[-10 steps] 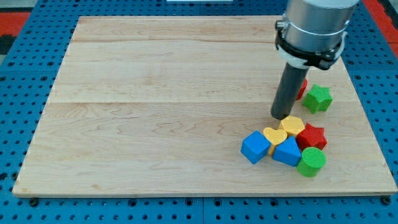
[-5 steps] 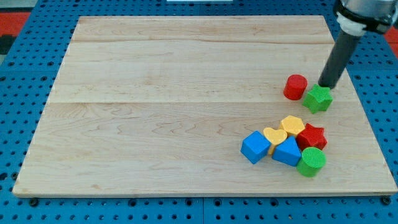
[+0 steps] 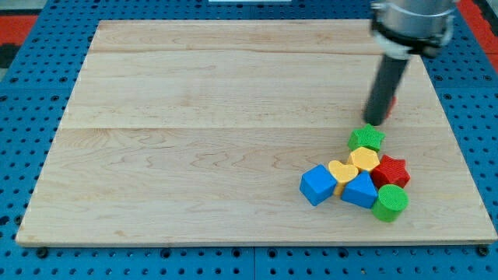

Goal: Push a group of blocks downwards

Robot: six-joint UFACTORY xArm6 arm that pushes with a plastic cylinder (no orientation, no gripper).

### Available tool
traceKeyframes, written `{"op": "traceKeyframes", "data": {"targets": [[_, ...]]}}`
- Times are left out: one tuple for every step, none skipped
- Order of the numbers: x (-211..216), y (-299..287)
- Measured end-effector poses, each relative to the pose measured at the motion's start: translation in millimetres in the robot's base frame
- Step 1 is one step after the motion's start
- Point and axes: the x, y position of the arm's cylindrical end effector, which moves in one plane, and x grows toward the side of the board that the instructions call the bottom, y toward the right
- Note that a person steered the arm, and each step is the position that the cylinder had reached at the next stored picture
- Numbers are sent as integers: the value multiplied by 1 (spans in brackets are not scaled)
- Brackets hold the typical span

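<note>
Counting it up, there are eight blocks on the wooden board (image 3: 194, 117), mostly bunched near its bottom-right corner. Two blue: a cube (image 3: 318, 185) and a wedge-ish one (image 3: 359, 189). Two yellow: a heart (image 3: 343, 169) and a hexagon-ish one (image 3: 364, 159). Two green: a star (image 3: 366, 138) and a cylinder (image 3: 389, 202). One red star (image 3: 391, 170). Plus a sliver of another red block (image 3: 391, 105) behind the one rod, so eight.
</note>
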Motion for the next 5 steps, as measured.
{"op": "traceKeyframes", "data": {"targets": [[19, 8], [35, -34], [35, -91], [24, -94], [37, -94]]}}
